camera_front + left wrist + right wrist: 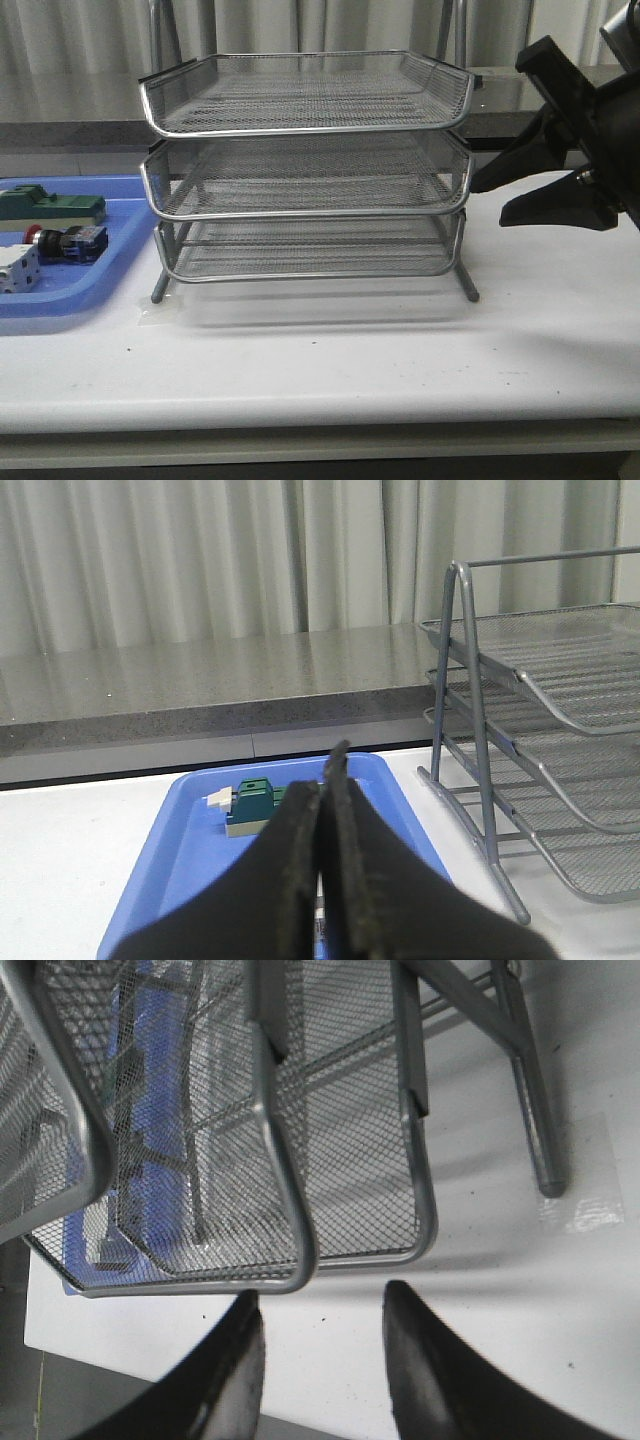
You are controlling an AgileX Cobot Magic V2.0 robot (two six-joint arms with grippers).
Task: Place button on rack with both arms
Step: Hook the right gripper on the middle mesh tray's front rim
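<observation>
Lay the button (62, 241) on its side in the blue tray (125, 262) at the left of the tabletop (330, 370), red head toward the tray's outer end, blue rear block toward the rack (306, 165). Looked light and rigid, probably hard plastic and metal; rounded head and barrel likely slippery, so best pinched across the squarer blue block or the body just behind the head. Shared the tray with a green block (52, 206) and a white block (17, 268). Stood all three wire tiers of the rack bare. Hung the left hand (326, 780) over the tray, fingers pressed together on nothing. Held the right hand (500, 200) spread beside the rack's right end, gripping nothing.
</observation>
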